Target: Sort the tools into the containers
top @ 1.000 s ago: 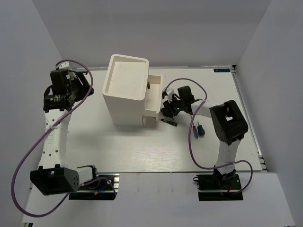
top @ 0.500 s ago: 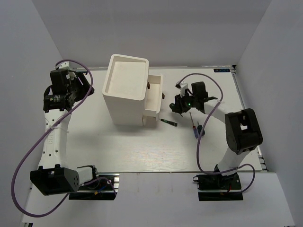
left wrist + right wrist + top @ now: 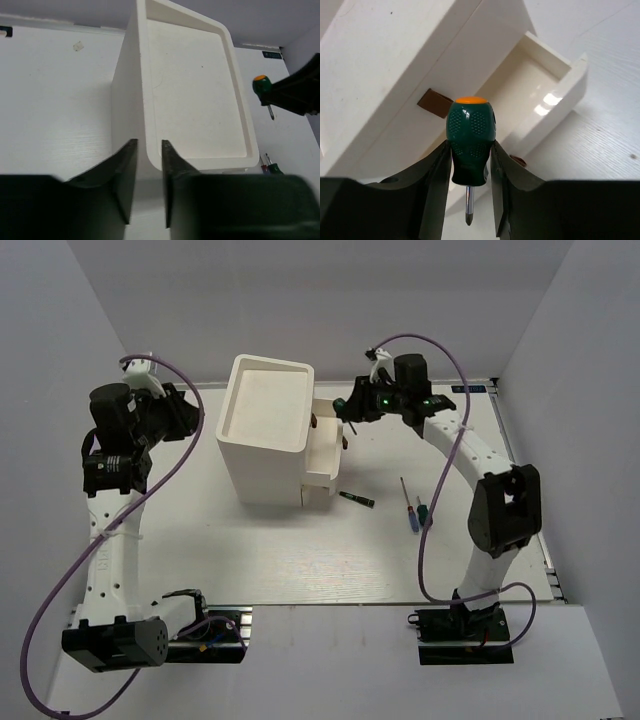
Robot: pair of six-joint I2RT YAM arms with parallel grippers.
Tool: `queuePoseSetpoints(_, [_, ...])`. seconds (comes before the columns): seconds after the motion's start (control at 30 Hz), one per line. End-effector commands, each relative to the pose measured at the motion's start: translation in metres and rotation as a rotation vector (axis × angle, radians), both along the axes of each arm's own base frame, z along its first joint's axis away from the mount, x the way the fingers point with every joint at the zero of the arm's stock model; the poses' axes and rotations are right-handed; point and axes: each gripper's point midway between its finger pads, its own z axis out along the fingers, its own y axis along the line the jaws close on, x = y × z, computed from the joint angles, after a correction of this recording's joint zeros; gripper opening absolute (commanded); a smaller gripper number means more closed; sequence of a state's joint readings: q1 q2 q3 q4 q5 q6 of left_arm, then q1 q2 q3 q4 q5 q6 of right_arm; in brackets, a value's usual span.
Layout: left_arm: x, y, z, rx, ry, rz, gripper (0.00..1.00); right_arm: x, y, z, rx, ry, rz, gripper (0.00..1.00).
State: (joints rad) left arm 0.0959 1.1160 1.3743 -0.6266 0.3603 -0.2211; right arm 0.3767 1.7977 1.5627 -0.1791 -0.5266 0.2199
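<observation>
The stubby screwdriver (image 3: pixel 470 145) had a dark green handle with a dimpled pattern and an orange end cap. The cabinet (image 3: pixel 262 430) and its open drawer (image 3: pixel 560 100) were white; a drawer knob (image 3: pixel 433 102) was brown. The table (image 3: pixel 250 550) was white. The arm cables (image 3: pixel 420 560) were purple.

Pretty bare setup here tbh. White worktop (image 3: pixel 250 550) with a faint wood-grain texture you only catch up close. It's boxed in on three sides by plain matte panels in a pale grey-white: a back wall (image 3: pixel 330 300), a left panel (image 3: pixel 40 390) and a right panel (image 3: pixel 590 390), both side ones angling outward. There's a small dark label (image 3: pixel 469 389) at the far right corner of the worktop. Lighting is even and diffuse, with soft shadows only.
</observation>
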Motion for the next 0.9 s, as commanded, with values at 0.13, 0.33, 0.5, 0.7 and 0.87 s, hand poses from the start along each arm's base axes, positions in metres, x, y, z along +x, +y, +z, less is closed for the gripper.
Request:
queuePoseSetpoints(0.13, [-0.011, -0.033, 0.033, -0.038, -0.106, -0.191, 0.56, 0.003, 0.031, -0.037, -0.023, 0.223, -0.066, 0.00])
queuePoseSetpoints(0.33, [-0.006, -0.050, 0.045, -0.054, -0.136, -0.286, 0.51, -0.004, 0.036, -0.020, -0.022, 0.160, 0.004, 0.43])
queuePoseSetpoints(0.5, [0.003, -0.072, 0.050, -0.074, -0.147, -0.378, 0.25, -0.020, 0.024, 0.014, -0.006, 0.054, 0.075, 0.51])
queuePoseSetpoints(0.7, [0.013, -0.098, 0.052, -0.070, -0.147, -0.454, 0.17, -0.042, -0.032, 0.011, -0.158, -0.111, 0.027, 0.74])
queuePoseSetpoints(0.87, [0.018, -0.118, 0.044, -0.015, -0.118, -0.496, 0.00, -0.059, -0.127, -0.035, -0.464, -0.082, -0.145, 0.00])
